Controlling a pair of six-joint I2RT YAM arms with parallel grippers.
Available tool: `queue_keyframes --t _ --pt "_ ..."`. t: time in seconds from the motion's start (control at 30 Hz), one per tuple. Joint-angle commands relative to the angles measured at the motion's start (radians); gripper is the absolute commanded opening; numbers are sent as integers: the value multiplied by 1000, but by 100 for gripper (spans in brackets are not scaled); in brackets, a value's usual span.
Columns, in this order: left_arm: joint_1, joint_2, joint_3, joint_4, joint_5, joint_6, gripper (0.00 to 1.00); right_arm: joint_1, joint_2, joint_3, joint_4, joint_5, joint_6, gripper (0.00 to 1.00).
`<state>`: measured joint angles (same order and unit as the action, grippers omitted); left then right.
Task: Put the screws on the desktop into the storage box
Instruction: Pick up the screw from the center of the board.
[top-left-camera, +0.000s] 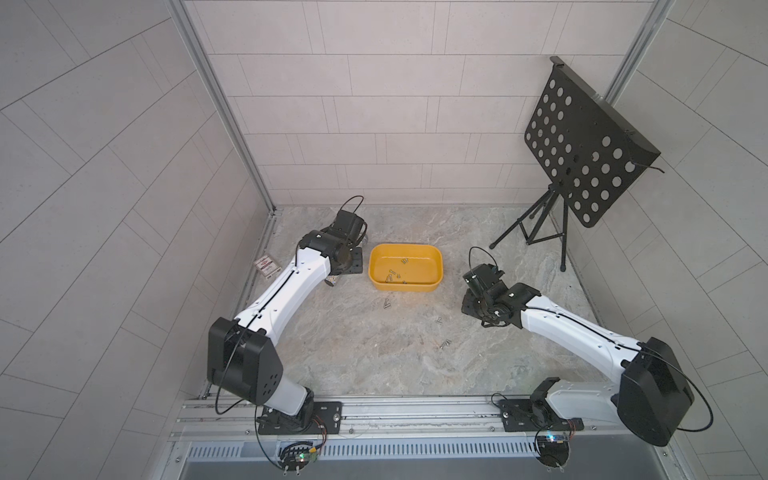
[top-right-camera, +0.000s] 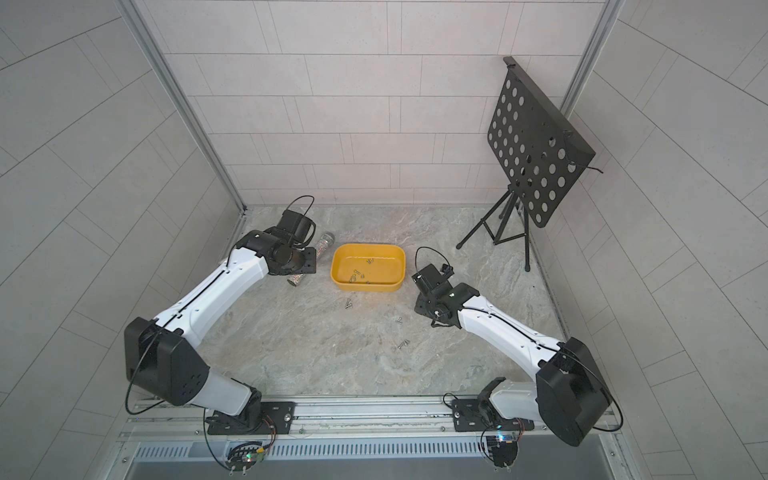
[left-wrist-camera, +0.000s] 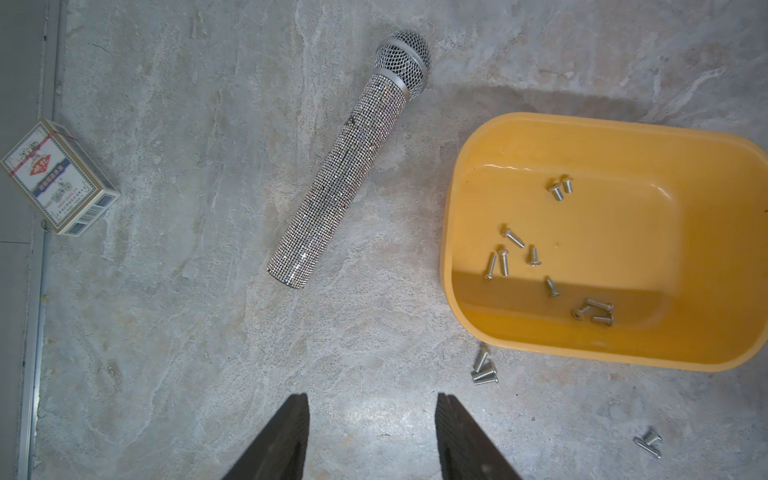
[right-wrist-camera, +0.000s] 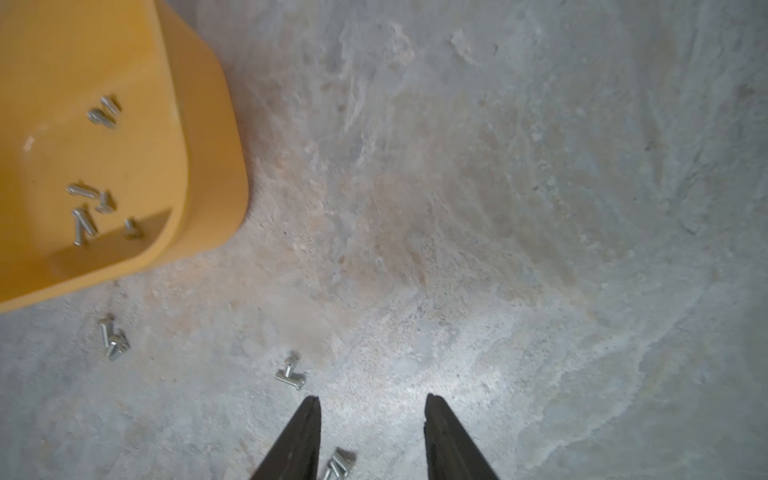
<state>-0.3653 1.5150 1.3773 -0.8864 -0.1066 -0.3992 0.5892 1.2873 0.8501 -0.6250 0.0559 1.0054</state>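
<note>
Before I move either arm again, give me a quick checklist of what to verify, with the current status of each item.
1. ok: left end effector is open and empty.
2. ok: right end effector is open and empty.
3. ok: storage box is upright with its opening unobstructed.
4. not ok: not all screws are in the box; several lie on the desktop in front of it.
5. not ok: nearest screw cluster appears off-centre between the right fingers in the right wrist view.
6. ok: microphone lies apart from the box.
</note>
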Motion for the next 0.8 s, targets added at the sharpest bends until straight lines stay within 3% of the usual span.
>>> queue_keyframes --t 0.0,0.37,0.77 --pt "11 -5 -12 3 16 0 56 30 23 12 -103 -16 -11 43" --pt "22 15 -16 0 22 0 56 143 116 7 -95 -48 -2 37" --pt "43 19 -18 0 33 -2 56 190 219 49 -75 -71 2 47"
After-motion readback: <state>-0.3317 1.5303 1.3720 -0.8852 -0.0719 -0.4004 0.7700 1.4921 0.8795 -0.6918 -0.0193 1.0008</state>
